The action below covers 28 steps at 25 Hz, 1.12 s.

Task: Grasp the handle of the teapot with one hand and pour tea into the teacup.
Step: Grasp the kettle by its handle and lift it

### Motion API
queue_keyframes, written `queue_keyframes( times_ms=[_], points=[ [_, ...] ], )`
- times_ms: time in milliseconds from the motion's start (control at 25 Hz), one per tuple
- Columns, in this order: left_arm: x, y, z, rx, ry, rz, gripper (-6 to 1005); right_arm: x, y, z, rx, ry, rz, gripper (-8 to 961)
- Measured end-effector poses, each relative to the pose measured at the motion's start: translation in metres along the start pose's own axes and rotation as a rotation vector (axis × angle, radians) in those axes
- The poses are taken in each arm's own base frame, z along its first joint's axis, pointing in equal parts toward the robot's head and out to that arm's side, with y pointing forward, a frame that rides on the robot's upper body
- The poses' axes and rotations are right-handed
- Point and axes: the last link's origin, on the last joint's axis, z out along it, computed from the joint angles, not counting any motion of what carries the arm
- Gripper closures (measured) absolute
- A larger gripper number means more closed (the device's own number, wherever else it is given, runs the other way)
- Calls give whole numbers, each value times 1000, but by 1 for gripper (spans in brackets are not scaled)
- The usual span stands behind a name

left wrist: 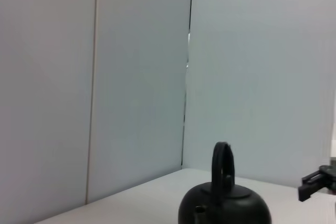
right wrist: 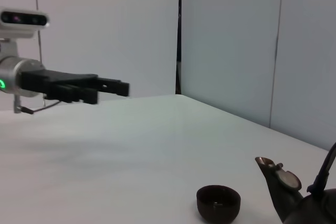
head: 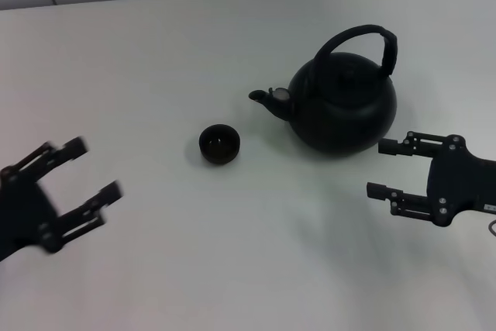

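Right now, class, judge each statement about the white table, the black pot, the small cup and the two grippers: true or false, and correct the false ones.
1. The large round matte-black teapot stands upright on the white table. True.
2. The right gripper grips the teapot's arched black handle. False: it is open beside the teapot, touching nothing.
3. The small round black teacup sits on the spout's side of the teapot. True.
4. The left gripper holds the teacup. False: it is open and empty, away from it.
5. The teacup lies tipped over. False: upright.
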Motion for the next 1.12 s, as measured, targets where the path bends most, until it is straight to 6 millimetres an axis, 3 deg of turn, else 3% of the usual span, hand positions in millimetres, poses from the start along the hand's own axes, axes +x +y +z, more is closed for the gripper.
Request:
queue_keyframes(
  times_ms=[200, 400, 680, 960, 1120],
  points=[
    [4, 0, -17, -6, -3, -5, 194, 0, 0, 0, -3, -3, 2, 302],
    [1, 1, -17, -26, -35, 4, 194, -1, 0, 1, -5, -5, 2, 302],
    [-21, 0, -18, -34, -202, 68, 194, 0, 0, 0, 1, -4, 5, 302],
    [-23, 1, -18, -23, -199, 78, 194, 2, 4, -3, 16, -16, 21, 302],
    [-23, 2, -17, -24, -195, 76, 194, 4, 10, -5, 88, -110, 51, 302]
  ],
)
